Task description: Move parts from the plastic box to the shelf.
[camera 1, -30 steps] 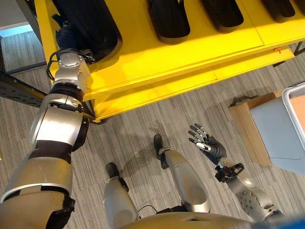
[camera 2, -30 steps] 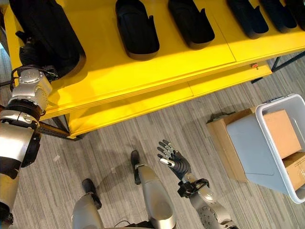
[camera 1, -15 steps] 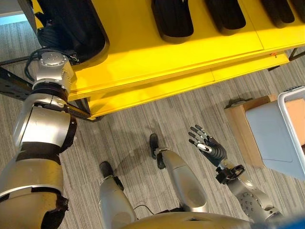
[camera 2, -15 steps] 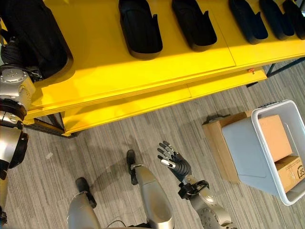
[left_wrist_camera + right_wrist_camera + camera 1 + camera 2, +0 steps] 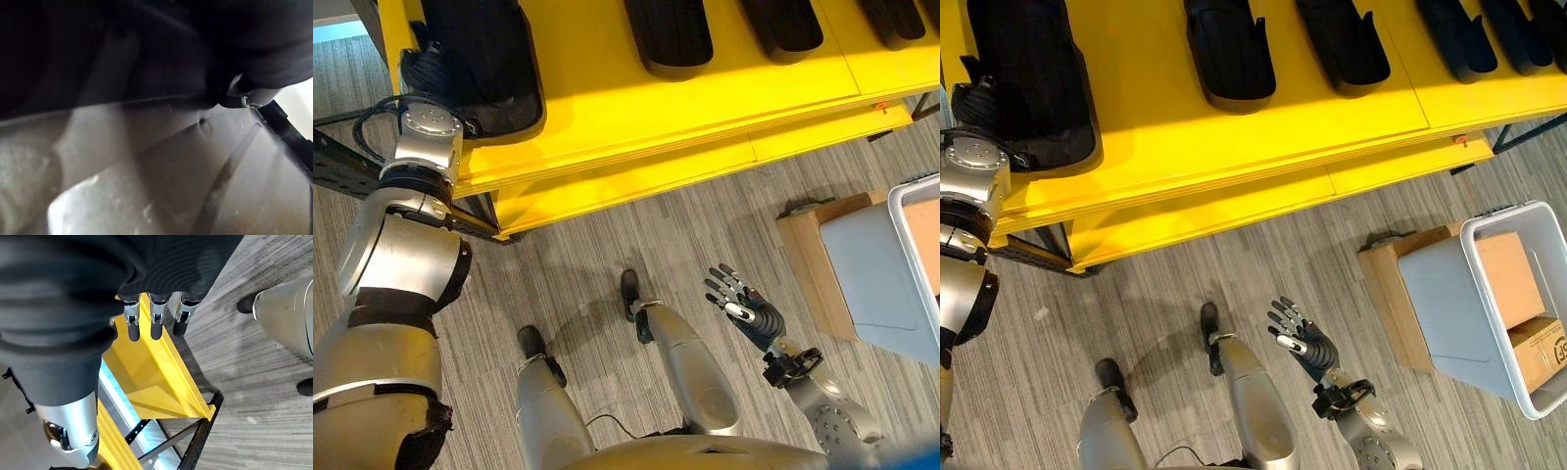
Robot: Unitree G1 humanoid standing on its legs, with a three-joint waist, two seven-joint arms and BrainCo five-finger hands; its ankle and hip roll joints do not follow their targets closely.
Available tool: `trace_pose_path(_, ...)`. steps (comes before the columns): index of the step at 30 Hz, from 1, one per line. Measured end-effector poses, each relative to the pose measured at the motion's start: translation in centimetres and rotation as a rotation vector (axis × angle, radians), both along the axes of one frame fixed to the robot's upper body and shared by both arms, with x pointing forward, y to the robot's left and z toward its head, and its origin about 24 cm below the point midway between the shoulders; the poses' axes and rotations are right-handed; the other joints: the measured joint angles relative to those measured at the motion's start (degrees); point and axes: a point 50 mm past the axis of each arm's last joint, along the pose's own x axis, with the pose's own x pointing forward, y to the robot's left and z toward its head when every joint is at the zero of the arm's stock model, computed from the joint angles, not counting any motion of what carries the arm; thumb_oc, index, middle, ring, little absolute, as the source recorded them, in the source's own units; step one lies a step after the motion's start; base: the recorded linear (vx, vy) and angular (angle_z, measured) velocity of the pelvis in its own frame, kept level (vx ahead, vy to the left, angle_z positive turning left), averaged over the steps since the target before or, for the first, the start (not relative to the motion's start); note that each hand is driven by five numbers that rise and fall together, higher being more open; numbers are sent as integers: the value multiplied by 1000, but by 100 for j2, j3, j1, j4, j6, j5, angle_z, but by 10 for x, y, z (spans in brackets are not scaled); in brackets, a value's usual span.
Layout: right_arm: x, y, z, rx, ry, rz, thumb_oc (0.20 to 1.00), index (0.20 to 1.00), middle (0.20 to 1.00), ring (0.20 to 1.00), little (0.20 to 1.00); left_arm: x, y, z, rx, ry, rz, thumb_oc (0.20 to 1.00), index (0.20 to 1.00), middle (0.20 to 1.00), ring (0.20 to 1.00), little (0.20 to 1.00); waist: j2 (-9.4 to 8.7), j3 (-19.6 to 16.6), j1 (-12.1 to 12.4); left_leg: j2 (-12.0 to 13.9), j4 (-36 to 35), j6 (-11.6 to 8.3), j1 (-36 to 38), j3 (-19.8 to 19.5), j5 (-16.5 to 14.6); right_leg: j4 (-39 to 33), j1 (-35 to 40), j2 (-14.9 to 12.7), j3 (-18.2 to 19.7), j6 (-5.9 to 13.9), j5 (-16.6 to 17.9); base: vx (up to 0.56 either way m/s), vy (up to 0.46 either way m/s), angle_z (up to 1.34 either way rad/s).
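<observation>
Hanging low over the grey striped carpet floor (image 5: 1185,284), the right robot hand (image 5: 1304,343) has its fingers spread straight and holds nothing; in its own wrist view the dark-tipped fingers (image 5: 154,320) point toward the yellow shelf's corner. The left robot hand (image 5: 431,69) is up at the near left end of the yellow shelf (image 5: 1234,137), pressed against a large black moulded part (image 5: 1033,73) that lies on the shelf top; its fingers are hidden against that part, so I cannot tell whether they grip it. The left wrist view is dark, showing a close black moulded surface (image 5: 146,161). Further along the shelf, more black moulded parts (image 5: 1226,49) lie side by side, the farthest ones close together, long and tub-like with raised rims. A lower yellow shelf board sits beneath the top one, carried on a black perforated metal frame (image 5: 195,440). To the robot's right, on the floor, stands a grey plastic box (image 5: 1449,304) tilted against a brown cardboard carton (image 5: 1386,294); inside the box lie brown cardboard packages (image 5: 1508,279).
</observation>
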Motion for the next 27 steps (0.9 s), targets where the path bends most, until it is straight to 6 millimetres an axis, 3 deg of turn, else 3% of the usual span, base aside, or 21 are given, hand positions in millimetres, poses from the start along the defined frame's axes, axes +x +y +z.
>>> trace_pose_path(12, -1, -1, -1, 2, 5, -4, 1000, 1000, 1000, 1000, 1000, 3, -6, -4, -222, -87, -33, 200, 200, 200, 200, 200, -10, -116, -12, 11, 1, -4, -35, 4, -5, -22, -33, 10, 3, 0, -1, 0, 0, 0)
trace_pose_path(19, -5, -2, -5, 3, 27, -14, 1000, 1000, 1000, 1000, 1000, 3, -6, -2, -242, -102, -37, 200, 200, 200, 200, 200, -10, -245, -62, 14, 21, -2, -146, -5, -8, -23, -125, 16, 3, 0, 6, 0, 0, 0)
trace_pose_path(27, -9, -10, -6, -27, 42, -11, 1000, 1000, 1000, 1000, 1000, 6, -16, 24, -200, -153, -68, 200, 200, 200, 200, 200, -5, -243, -114, 10, 104, 8, -215, 52, -60, -9, -242, 33, 79, 29, 25, 3, 0, -5)
